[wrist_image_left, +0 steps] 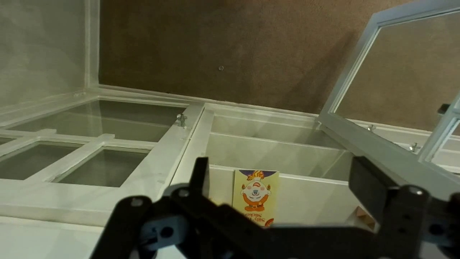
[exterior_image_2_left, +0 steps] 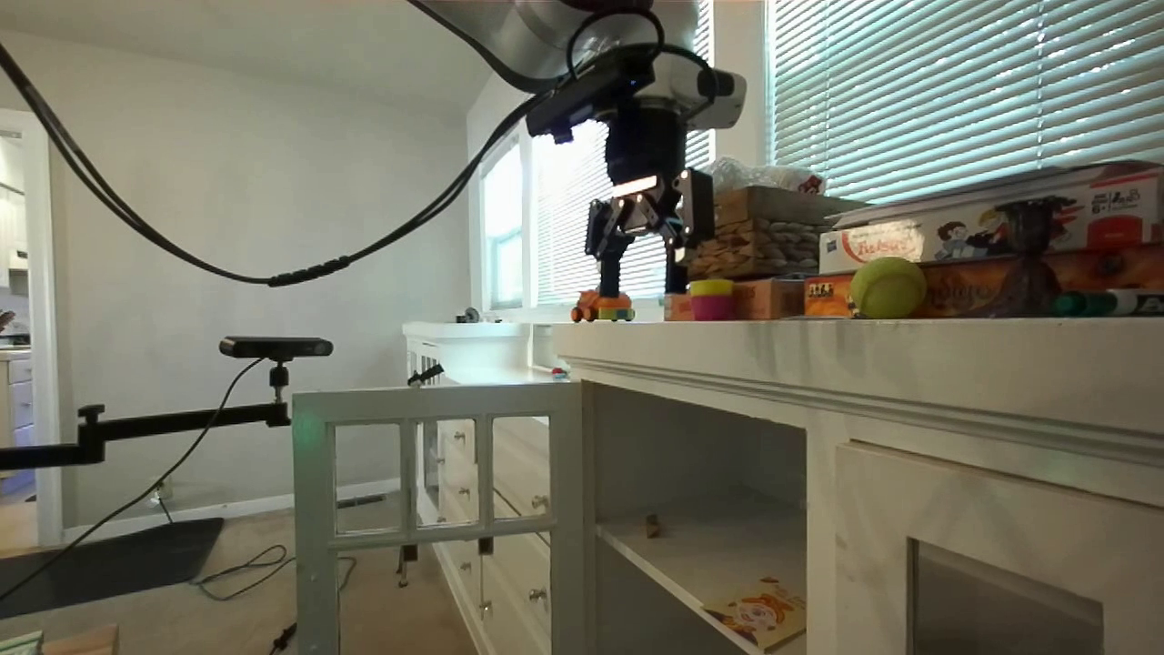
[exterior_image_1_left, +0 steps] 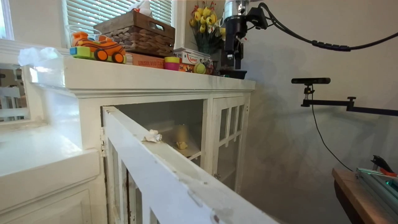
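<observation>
Gripper (wrist_image_left: 282, 173), jaws apart, partly hides the wrist view's sticker book (wrist_image_left: 256, 197). Cabinet door (exterior_image_2_left: 441, 533) stands open, shelf edge (wrist_image_left: 312, 179) exposed.

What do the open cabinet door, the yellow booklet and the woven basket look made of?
Open cabinet door: probably painted wood; white, slightly glossy, paint chipped along the top edge.
Yellow booklet: likely paper or thin card, judging by the flat printed cover; gloss unclear.
Woven basket: seemingly brown, matte wood and plant fibre, from the plank rim and thick strands; imitation is possible.
</observation>
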`<state>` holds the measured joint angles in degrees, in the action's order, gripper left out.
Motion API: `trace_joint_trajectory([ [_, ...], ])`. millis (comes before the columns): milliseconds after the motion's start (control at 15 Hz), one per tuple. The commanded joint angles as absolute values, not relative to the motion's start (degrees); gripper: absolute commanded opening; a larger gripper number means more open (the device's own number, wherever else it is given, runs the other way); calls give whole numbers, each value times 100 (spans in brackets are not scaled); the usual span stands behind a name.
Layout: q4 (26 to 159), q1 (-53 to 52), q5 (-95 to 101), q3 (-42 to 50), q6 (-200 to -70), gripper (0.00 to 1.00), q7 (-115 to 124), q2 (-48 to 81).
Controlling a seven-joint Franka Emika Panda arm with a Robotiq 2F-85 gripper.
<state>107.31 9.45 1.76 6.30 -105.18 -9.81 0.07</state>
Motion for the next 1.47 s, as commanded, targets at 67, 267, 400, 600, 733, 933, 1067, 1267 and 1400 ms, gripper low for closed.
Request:
trace_joint_trajectory([
  [67, 10746, 886, 77, 692, -10518, 100, -1134, -7],
  [267, 11118, 815, 79, 629, -10687, 100, -1434, -85],
  [400, 11464, 751, 78, 590, -10941, 100, -1653, -136],
  [600, 12040, 655, 247, 542, -11677, 100, -1779, -184],
  [733, 12461, 613, 497, 521, -12369, 100, -1861, -146],
  [933, 12991, 598, 758, 526, -13471, 100, -1838, 21],
  [1067, 13278, 588, 853, 516, -13990, 100, -1759, 102],
  [1267, 13593, 565, 1001, 506, -14585, 100, -1588, 242],
  [1400, 13723, 545, 1081, 520, -14861, 100, -1261, 366],
])
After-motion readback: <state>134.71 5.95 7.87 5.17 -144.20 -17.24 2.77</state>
